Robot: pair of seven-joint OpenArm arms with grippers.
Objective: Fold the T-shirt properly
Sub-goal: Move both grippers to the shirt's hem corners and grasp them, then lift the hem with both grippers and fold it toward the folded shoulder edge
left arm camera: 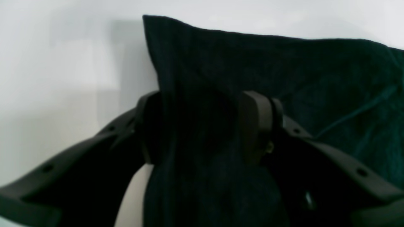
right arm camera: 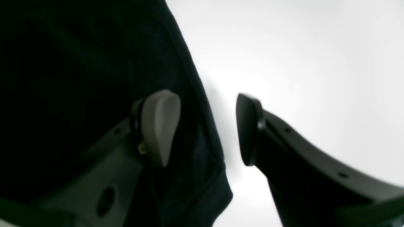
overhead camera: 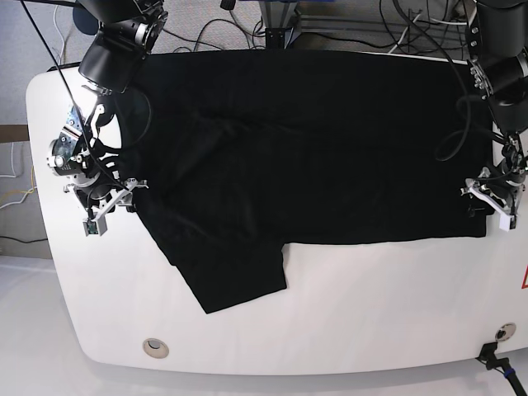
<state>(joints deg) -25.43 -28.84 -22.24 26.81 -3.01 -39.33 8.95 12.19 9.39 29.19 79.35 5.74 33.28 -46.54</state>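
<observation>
At T-shirt [overhead camera: 313, 140] ends, both arms low: left claw [left arm camera: 202, 126] open over cloth.

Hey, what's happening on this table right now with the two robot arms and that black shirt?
Two robot arms are working on a black T-shirt spread flat over a white table. The left gripper is open above one corner of the shirt. The right gripper is open at the opposite edge, one finger on the fabric and the other over bare table. One sleeve lies out toward the near edge. No fold is visible yet.
</observation>
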